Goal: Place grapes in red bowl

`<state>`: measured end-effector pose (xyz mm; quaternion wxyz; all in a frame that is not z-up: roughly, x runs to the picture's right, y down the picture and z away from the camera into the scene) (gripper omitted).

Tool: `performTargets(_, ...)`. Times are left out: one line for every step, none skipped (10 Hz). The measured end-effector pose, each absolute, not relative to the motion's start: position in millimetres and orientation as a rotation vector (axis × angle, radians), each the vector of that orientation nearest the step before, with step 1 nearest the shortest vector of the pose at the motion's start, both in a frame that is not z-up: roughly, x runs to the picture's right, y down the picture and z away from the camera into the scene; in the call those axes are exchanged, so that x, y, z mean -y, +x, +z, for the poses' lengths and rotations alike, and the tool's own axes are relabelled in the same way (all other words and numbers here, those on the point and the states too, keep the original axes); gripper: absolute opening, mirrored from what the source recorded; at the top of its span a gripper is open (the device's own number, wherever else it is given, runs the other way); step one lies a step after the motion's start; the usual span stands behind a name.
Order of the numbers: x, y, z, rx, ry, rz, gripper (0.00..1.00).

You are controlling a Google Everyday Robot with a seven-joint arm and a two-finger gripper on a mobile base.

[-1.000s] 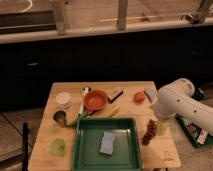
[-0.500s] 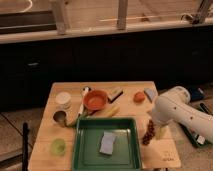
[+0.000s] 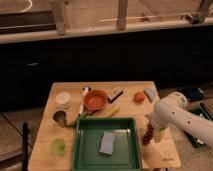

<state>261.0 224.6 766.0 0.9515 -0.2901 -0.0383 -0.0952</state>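
Observation:
The red bowl (image 3: 95,100) sits on the wooden table (image 3: 67,147), left of centre toward the back. The grapes (image 3: 147,135), a small dark reddish bunch, lie on the table just right of the green tray (image 3: 106,141). My white arm reaches in from the right, and its gripper (image 3: 156,132) is down over the grapes, partly covering them. The gripper's tips show below the arm's body.
A round orange-red fruit (image 3: 139,96) lies at the back right. A white container (image 3: 63,99), a metal cup (image 3: 59,117) and a light-green cup (image 3: 58,146) stand on the left. A blue sponge (image 3: 107,141) lies in the tray. A small white block with a dark edge (image 3: 115,94) is just right of the bowl.
My arm has moved down, bringing the gripper lower over the grapes. The grapes and the bowl have not moved.

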Motion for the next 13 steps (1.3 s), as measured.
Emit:
performTargets(-227,261,769,0.082,-0.588,-0.204,0.8)
performTargets(-230,260,772,0.09,-0.588,-0.21,0.8)
performTargets(-233,260,777,0.1,-0.588,-0.211,0.8)
performTargets(-233,260,779,0.105,-0.585,-0.213,0.8)
performTargets(-236,260,782,0.114,-0.585,-0.215,0.8)
performTargets(-236,260,784,0.118,-0.583,-0.216,0.8)
performTargets(-239,259,786,0.126,-0.583,-0.215,0.8)
performTargets(-241,259,787,0.131,-0.584,-0.213,0.8)
performTargets(-241,259,788,0.135,-0.583,-0.212,0.8)
performTargets(-243,257,790,0.145,-0.584,-0.215,0.8)
performTargets(-245,257,791,0.149,-0.584,-0.217,0.8)
performTargets(-247,257,792,0.154,-0.584,-0.219,0.8)
performTargets(-250,256,794,0.161,-0.585,-0.222,0.79)
